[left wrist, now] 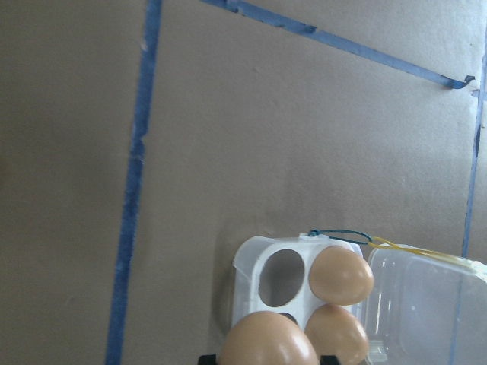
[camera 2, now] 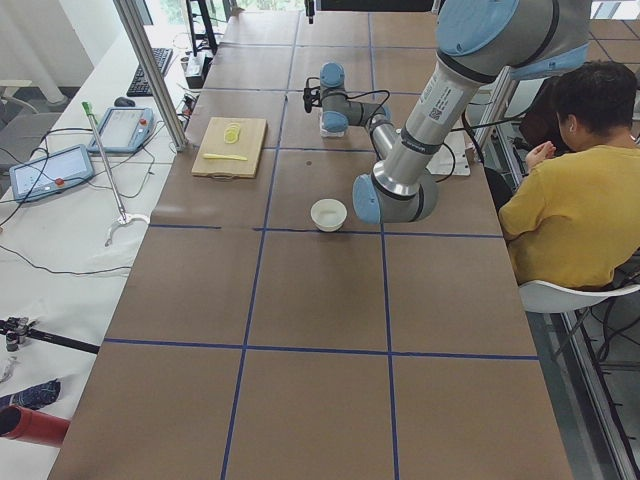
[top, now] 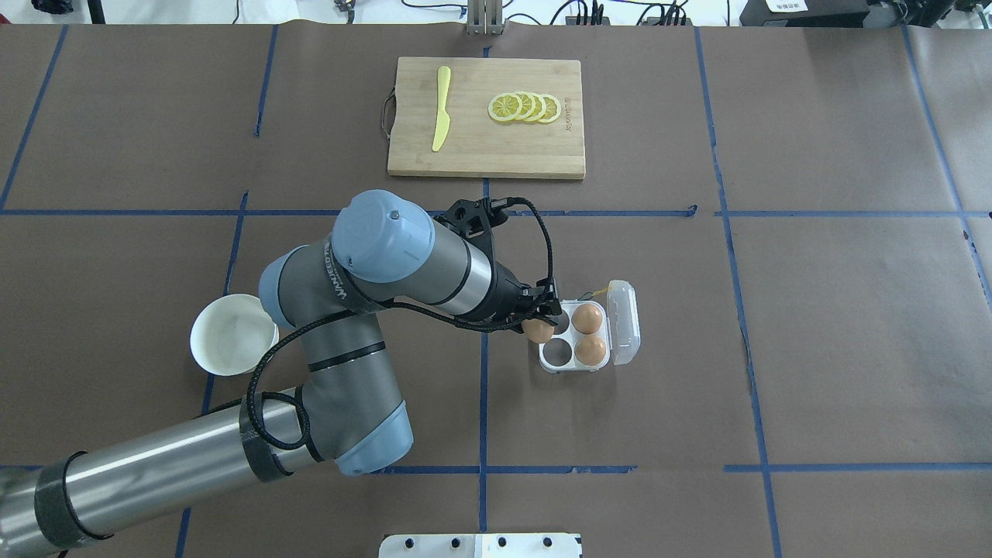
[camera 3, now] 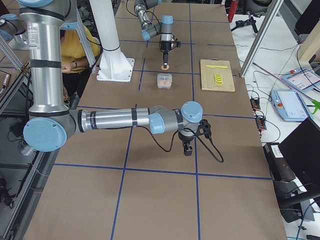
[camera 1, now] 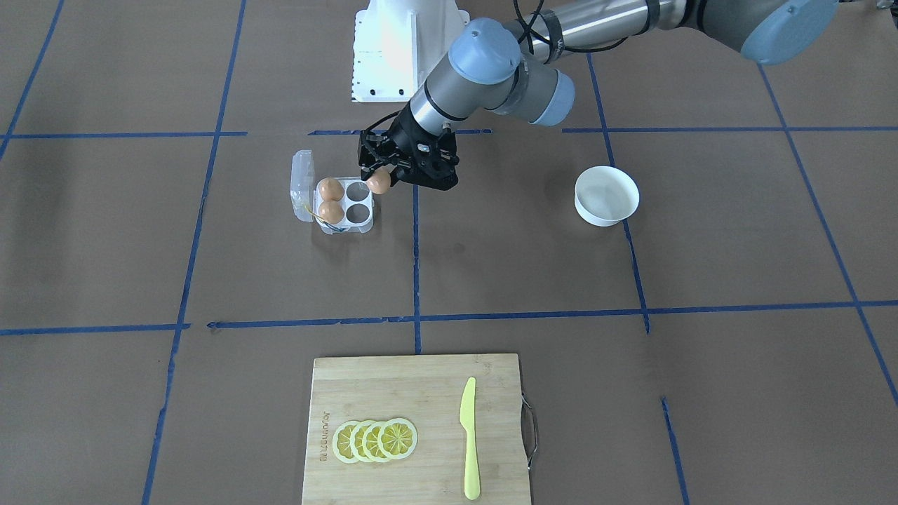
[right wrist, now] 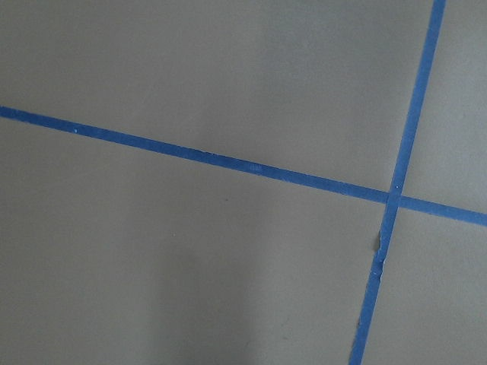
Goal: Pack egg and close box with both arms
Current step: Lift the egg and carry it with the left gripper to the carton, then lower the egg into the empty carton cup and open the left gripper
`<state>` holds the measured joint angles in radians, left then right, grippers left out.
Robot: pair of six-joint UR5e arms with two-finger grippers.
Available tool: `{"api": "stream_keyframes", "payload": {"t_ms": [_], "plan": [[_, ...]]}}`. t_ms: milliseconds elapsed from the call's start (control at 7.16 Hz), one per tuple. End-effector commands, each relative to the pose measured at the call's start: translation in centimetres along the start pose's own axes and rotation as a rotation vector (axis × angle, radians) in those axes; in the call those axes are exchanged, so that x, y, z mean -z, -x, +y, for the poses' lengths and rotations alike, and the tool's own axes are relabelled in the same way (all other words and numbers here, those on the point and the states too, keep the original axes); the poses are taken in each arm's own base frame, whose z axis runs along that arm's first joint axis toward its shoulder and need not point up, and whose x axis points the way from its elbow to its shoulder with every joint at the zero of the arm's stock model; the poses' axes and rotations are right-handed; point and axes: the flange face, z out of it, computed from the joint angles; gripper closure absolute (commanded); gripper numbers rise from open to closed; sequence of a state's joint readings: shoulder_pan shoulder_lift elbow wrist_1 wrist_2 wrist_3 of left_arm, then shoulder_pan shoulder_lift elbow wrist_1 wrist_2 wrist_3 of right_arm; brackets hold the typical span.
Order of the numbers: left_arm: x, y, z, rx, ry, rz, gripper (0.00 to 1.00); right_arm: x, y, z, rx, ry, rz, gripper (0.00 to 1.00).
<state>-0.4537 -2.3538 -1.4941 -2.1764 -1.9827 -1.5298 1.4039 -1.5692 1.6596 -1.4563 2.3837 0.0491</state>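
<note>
Black left gripper [top: 540, 316]: fingers pinch smooth orange-brown egg [top: 537, 331] at clear plastic four-cup box's [top: 625, 322] 9 o'clock, seen overhead. Black right gripper [camera 3: 187, 150]: cannot tell fingers' state.

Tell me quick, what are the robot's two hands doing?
Left gripper: closed, holding an egg.
Right gripper: cannot tell if open or closed.

The egg [camera 1: 379, 182] is small, smooth and orange-brown, and the left gripper [top: 540, 316] pinches it right at the edge of the box [top: 625, 322], on the side away from the lid. The box is clear plastic with four round cups, its lid is open, and two more eggs [top: 587, 318] sit in the cups by the lid. The left arm [top: 403, 256] reaches over to the box, and the right arm [camera 3: 115, 120] is far away from it.
</note>
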Motion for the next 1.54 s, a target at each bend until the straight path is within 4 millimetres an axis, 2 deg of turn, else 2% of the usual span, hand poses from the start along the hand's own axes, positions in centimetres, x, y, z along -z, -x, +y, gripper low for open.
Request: {"api": "stream_keyframes", "payload": {"t_ms": [0, 279, 419, 559, 699, 978, 1118, 1397], "plan": [[-1.2, -0.8, 0.6, -0.001, -0.008, -0.002, 1.00, 0.0, 0.1, 0.0, 0.002, -0.001, 0.000, 0.00], [-2.0, -1.7, 0.6, 0.000, -0.003, -0.006, 1.00, 0.0, 0.1, 0.0, 0.002, -0.001, 0.000, 0.00], [-2.1, -1.7, 0.6, 0.000, -0.003, -0.006, 0.86, 0.0, 0.0, 0.0, -0.002, 0.001, 0.000, 0.00], [-2.2, -1.5, 0.5, -0.001, -0.003, -0.007, 0.56, -0.1, 0.0, 0.0, -0.003, 0.002, -0.003, 0.00], [-2.2, -1.5, 0.5, -0.002, -0.005, -0.008, 0.32, -0.2, -0.1, 0.1, -0.005, 0.005, -0.005, 0.00], [-2.2, -1.5, 0.5, -0.004, -0.005, -0.007, 0.01, -0.2, -0.2, 0.1, -0.002, 0.004, -0.003, 0.00], [-2.3, -1.4, 0.5, -0.003, -0.005, -0.010, 0.00, -0.2, -0.2, 0.1, -0.002, 0.004, -0.003, 0.00], [-1.6, -1.5, 0.1, -0.007, -0.012, -0.004, 0.00, -1.8, 2.3, -0.5, 0.076, 0.001, -0.016, 0.00]]}}
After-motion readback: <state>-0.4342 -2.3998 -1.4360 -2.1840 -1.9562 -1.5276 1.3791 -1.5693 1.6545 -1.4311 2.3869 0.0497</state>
